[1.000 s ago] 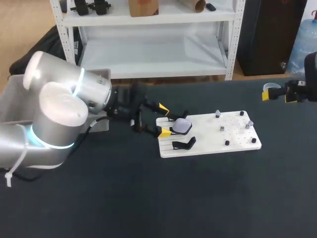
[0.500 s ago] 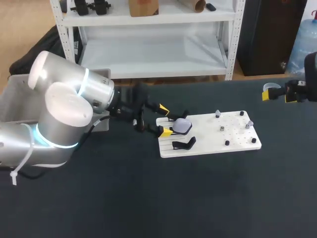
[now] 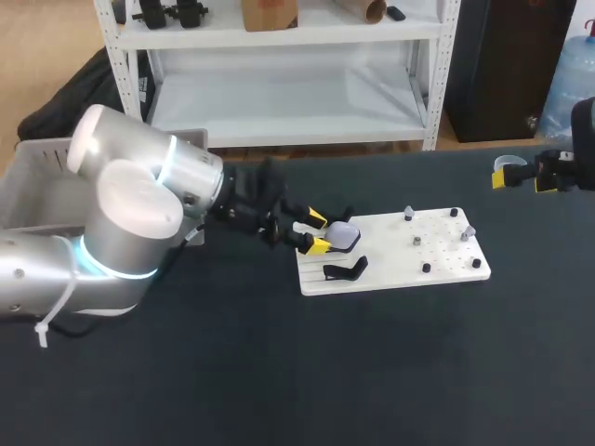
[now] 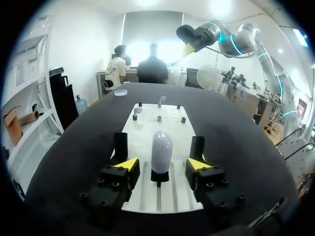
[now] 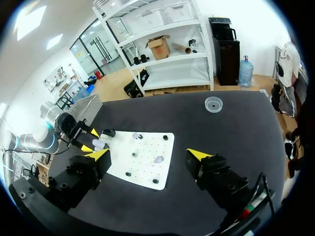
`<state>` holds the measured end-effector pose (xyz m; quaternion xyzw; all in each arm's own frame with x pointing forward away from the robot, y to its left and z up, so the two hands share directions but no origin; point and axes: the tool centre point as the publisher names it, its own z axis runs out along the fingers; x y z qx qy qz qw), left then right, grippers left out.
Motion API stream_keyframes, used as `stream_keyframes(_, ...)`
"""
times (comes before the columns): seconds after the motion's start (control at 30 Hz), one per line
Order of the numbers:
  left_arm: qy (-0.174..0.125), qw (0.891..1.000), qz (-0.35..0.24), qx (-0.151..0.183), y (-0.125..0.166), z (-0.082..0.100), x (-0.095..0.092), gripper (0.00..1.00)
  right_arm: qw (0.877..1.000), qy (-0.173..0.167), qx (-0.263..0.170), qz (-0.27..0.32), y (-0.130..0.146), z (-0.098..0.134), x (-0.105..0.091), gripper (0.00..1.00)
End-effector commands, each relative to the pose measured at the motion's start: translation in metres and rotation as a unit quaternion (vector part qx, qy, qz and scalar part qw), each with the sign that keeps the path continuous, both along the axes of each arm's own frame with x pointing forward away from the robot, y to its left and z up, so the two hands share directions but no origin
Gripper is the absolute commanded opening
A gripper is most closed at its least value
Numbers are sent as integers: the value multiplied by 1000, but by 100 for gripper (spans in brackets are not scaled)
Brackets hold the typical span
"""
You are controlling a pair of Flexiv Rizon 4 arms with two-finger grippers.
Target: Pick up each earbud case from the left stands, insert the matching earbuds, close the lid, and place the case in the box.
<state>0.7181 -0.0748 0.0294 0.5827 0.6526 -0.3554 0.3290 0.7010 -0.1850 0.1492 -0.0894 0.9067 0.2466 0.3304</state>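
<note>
Barely begun: the left hand [image 3: 319, 232], fingers apart, straddles the case [image 3: 345, 236] on its stand [image 4: 160, 176], not yet clamped. The right hand [image 5: 147, 156] hangs far right, spread and empty; every later step remains.

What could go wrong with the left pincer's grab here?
1. The open left pincer straddles the earbud case, but each fingertip lines up with a neighbouring black stand. Pushing forward may hit one.
2. The case sits upright on a narrow stand. An off-centre close could tip it onto the white board.
</note>
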Motion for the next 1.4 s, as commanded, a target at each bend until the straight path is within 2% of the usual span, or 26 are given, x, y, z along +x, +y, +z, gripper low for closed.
stream_keyframes(0.03, 4, 1000, -2, -8, -5, -6, 1, 49, 1000, 0, 0, 1, 0, 0, 1, 100)
stream_keyframes(0.53, 8, 1000, -4, -6, -24, -11, -3, 48, 1000, 0, 0, 1, 0, 0, 1, 100)
stream_keyframes(0.73, -6, 1000, 23, -1, -25, -11, -4, 44, 1000, 0, 0, 1, 0, 0, 1, 100)
stream_keyframes(1.03, -7, 999, 34, 0, -25, -14, -4, 46, 1000, 0, 0, 1, 0, 0, 1, 100)
stream_keyframes(1.4, -8, 999, 40, -7, -23, -17, 0, 39, 1000, 0, 0, 1, 0, 0, 1, 100)
